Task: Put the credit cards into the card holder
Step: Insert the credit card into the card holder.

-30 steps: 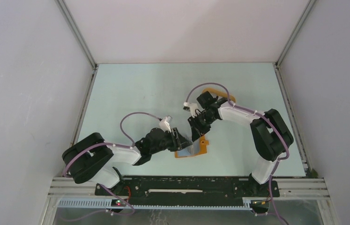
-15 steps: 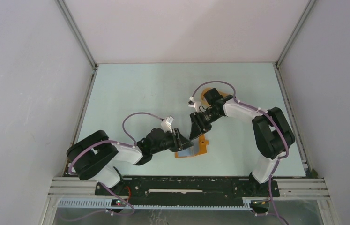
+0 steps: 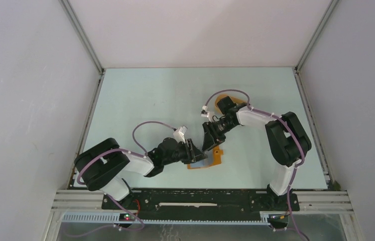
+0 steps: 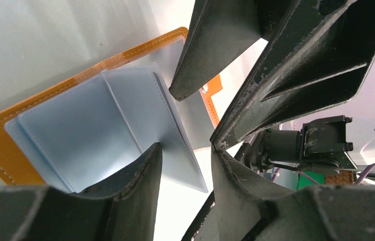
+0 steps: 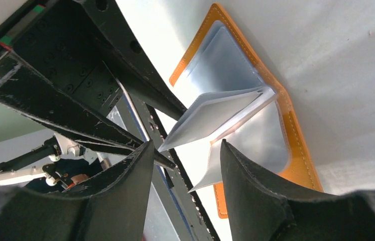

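The orange-brown card holder (image 3: 214, 159) lies open on the table near the front middle, its pale bluish inner leaves showing. It fills the left wrist view (image 4: 75, 130) and the right wrist view (image 5: 235, 65). One inner leaf (image 5: 215, 115) stands raised. My left gripper (image 3: 195, 152) is open, with its fingers on either side of that raised leaf (image 4: 175, 150). My right gripper (image 3: 208, 143) is open just above the holder's far side, and a curled leaf edge (image 5: 210, 173) reaches between its fingers. No loose credit card shows in any view.
An oval orange rimmed tray (image 3: 222, 102) sits behind the right wrist at mid table. Grey walls enclose the pale table (image 3: 140, 100) on three sides. The two grippers are very close to each other over the holder.
My right gripper has risen slightly over the card holder. My left arm has shifted slightly right and stays at the holder.
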Controlling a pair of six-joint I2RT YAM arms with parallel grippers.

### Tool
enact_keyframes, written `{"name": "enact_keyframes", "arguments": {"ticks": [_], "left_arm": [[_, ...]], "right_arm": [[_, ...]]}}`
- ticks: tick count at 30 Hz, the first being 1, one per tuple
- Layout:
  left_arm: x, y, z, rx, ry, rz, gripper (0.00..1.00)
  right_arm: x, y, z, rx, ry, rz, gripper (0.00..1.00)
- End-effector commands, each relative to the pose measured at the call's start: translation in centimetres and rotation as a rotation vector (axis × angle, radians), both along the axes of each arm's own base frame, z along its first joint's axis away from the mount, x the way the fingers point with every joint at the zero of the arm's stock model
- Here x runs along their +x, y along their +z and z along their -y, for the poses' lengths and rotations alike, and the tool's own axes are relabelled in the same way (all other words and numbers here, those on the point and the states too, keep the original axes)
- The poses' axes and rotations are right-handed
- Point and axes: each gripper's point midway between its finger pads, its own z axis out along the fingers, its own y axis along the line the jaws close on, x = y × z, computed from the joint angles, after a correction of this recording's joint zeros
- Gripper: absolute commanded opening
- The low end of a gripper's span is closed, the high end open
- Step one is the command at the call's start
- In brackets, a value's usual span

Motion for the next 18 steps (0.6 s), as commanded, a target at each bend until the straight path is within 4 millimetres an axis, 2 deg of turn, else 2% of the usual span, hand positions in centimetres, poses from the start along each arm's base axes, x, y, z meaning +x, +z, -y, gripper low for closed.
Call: {"name": "enact_keyframes", "arguments": {"ticks": [1,8,12,15,18], "left_arm": [[0.8,1.3,0.6,-0.039,0.005,0.03,0.45],[0.7,1.2,0.4,-0.034,0.006,0.03,0.45],[0.7,1.2,0.5,-0.035,0.002,0.029,0.46],[0.7,1.1,0.6,-0.034,-0.004,0.027,0.45],[0.7,1.0,0.7,-0.034,-0.006,0.023,0.45]], "right_arm": [[0.0,-0.5,-0.4,-0.034,0.001,0.007,0.59],[0.3,-1.1,-0.1,-0.07,-0.01,0.025,0.53],[0.5,-0.7,-0.1,-0.052,-0.016,0.02,0.52],[0.1,0.9,-0.5,0.035,-0.004,-0.018,0.6],[-0.2,1.4,-0.7,0.07,0.005,-0.041,0.68]]}}
